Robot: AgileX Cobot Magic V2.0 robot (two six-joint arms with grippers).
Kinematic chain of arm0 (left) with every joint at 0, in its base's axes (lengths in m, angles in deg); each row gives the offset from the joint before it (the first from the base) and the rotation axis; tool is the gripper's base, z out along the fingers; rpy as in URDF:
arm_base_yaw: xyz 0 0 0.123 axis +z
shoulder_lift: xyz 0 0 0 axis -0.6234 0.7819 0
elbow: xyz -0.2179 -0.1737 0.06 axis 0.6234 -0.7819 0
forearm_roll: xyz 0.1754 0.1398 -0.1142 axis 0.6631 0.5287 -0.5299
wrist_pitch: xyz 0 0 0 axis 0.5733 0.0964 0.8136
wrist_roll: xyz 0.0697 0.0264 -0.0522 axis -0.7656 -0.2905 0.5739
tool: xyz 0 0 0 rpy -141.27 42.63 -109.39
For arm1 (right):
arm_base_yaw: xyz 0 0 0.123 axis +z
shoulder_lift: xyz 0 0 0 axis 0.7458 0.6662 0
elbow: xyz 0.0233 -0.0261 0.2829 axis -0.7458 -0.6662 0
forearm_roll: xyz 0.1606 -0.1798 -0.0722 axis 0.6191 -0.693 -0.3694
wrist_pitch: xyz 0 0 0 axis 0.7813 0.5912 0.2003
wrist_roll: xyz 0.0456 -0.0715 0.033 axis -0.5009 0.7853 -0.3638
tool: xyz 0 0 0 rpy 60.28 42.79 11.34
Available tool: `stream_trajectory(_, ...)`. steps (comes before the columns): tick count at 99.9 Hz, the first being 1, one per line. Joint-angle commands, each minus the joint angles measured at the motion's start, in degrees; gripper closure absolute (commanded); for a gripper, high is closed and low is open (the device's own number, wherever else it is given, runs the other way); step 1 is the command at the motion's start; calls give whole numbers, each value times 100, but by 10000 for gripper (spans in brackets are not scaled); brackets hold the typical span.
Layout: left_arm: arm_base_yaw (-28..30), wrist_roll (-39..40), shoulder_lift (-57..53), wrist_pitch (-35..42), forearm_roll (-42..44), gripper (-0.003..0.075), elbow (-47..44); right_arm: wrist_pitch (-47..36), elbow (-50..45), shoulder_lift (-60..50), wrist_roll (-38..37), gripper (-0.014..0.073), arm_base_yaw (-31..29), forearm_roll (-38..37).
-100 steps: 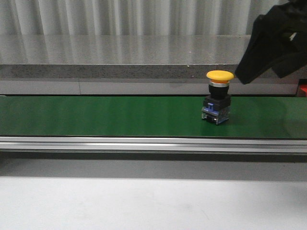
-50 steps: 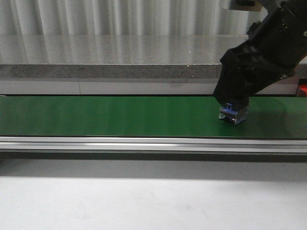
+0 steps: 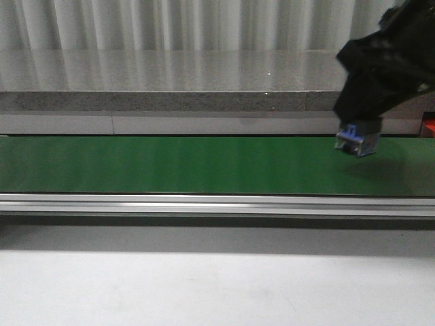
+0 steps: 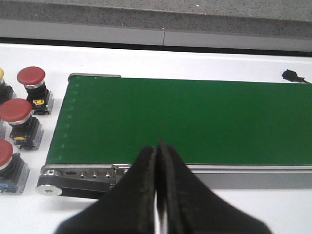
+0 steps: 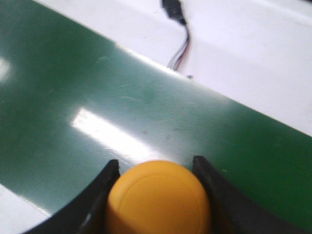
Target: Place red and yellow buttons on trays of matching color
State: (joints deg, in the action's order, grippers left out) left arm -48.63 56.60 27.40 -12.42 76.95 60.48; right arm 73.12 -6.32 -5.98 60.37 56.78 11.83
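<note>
Yellow mushroom-head push button (image 5: pixel 158 197) was clamped by right claw (image 5: pixel 157 187) and lifted off the green conveyor belt (image 3: pixel 170 165) since a moment ago; yellow tray is next. Left claw (image 4: pixel 157 161) was pinched shut, empty.

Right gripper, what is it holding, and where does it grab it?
The right gripper holds the yellow button, fingers on either side of its cap. The left gripper holds nothing.

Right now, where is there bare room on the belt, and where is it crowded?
The green belt is bare from its left end to the right gripper holding the yellow button. Crowded: red buttons off the belt's end roller.
</note>
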Motion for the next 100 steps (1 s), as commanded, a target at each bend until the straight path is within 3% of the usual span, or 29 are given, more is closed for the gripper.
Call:
stream_trajectory(1, -13, 53, -1, 477, 8, 741, 142, -48, 160, -550, -541, 390, -532, -280)
stream_trajectory(25, -13, 53, -1, 477, 8, 741, 142, 356, 32, -1168, -1601, 390, -2535, -910)
stream_trajectory(42, -13, 53, -1, 477, 8, 741, 142, -362, -353, -1106, -1769, 390, -3645, -905)
stream_trajectory(65, -13, 53, -1, 477, 8, 741, 142, -1405, -844, -657, -1769, 390, -3862, -905)
stream_trajectory(100, -13, 53, -1, 477, 8, 741, 142, -1771, -844, -180, -1774, 390, -4312, -883)
